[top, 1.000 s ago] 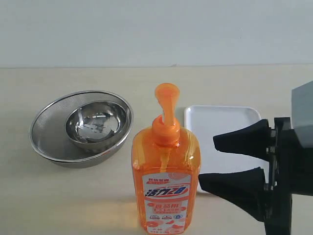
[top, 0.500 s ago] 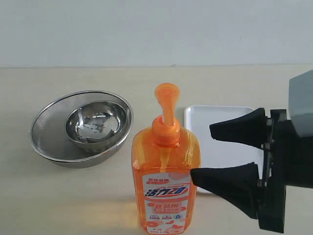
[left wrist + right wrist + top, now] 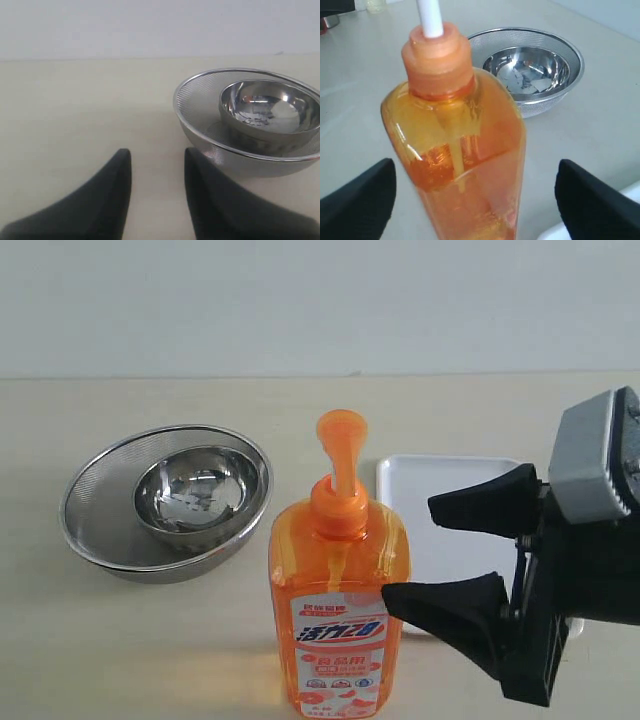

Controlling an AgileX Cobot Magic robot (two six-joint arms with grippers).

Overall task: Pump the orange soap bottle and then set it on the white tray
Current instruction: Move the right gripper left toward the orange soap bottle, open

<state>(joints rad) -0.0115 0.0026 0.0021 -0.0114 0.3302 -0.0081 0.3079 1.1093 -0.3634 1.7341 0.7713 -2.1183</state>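
The orange soap bottle [image 3: 338,630] stands upright at the front middle of the table, pump head raised on its white stem. In the right wrist view the orange soap bottle [image 3: 462,160] fills the space between my two fingers without touching either. My right gripper [image 3: 412,550] is open at the bottle's right side, one finger tip overlapping the bottle's edge, the other above the white tray [image 3: 450,510]. The tray lies flat behind and to the right of the bottle. My left gripper [image 3: 157,160] is open over bare table, holding nothing; it is out of the exterior view.
A steel mesh strainer [image 3: 100,520] with a round steel bowl [image 3: 200,490] inside it sits at the left. In the left wrist view the strainer [image 3: 200,105] lies just beyond one finger. The same strainer [image 3: 570,55] shows behind the bottle in the right wrist view.
My right gripper has moved left toward the bottle, its lower finger now reaching the bottle's right edge. The bottle, tray and bowl have not moved.
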